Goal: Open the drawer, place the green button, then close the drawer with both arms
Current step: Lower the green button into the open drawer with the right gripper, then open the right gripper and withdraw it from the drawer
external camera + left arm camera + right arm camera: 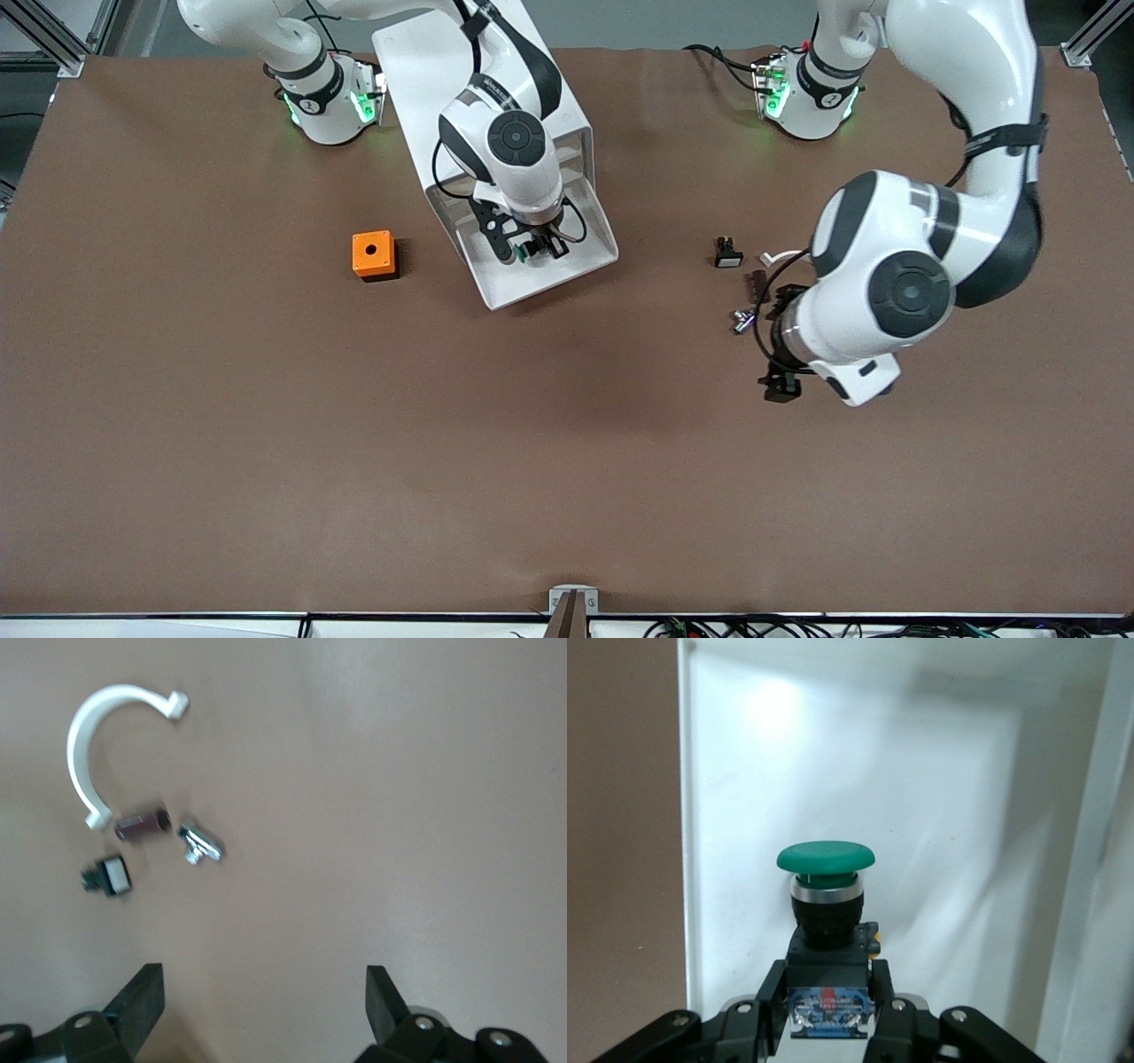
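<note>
The white drawer [518,288] stands pulled out of the cabinet [416,71] toward the front camera. My right gripper [537,249] hangs over the open drawer, shut on the dark body of the green-capped button [524,253]. In the right wrist view the button [826,861] is upright between the fingers of the right gripper [830,992], with the drawer's white floor [939,771] below it. My left gripper [780,387] hovers open over bare table toward the left arm's end. The left wrist view shows this left gripper [263,1005] with nothing between its fingers.
An orange cube with a hole [374,255] sits beside the drawer toward the right arm's end. Near the left gripper lie a black part with a white cap [728,254], a white curved clip [89,744], a dark short piece [142,824] and a metal fitting [742,321].
</note>
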{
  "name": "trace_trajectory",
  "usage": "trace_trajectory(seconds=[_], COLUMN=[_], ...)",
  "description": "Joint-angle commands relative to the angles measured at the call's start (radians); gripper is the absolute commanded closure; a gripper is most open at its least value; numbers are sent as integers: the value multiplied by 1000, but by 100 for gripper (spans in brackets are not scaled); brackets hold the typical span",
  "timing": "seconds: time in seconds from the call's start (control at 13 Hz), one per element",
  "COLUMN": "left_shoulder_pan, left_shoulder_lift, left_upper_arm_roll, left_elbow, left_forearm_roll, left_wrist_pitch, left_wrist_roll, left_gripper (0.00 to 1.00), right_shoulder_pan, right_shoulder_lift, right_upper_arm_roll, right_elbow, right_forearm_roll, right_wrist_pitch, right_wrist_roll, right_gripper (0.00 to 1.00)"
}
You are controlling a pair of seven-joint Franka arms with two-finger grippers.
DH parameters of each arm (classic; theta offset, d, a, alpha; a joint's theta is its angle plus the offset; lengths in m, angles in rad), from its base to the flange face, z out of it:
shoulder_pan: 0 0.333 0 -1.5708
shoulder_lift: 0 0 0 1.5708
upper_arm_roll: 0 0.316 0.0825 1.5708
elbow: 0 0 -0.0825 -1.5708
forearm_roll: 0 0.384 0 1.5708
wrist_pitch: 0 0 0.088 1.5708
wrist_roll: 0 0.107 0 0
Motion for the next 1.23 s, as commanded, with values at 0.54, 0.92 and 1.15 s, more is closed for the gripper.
trace_trajectory(seconds=[0.54,0.92,1.15], left_shoulder_pan=[208,234,233], left_shoulder_lift=[-154,-163,-215], left_upper_arm_roll=[-7,-11,-17], left_elbow=[-33,-112,-239], left_forearm_roll=[16,16,16], left_wrist_pitch=[-153,-137,-28], left_wrist_roll=[492,654,742], left_gripper=[0,0,0], right_shoulder_pan=[-21,-236,-424], right_shoulder_lift=[55,39,-36], right_upper_arm_roll=[-14,-31,-34], right_elbow=[321,557,581], right_forearm_roll=[11,-6,-36], right_wrist_pitch=[-354,-707,-853], right_wrist_roll=[-219,-862,-1239], right_gripper=[0,0,0])
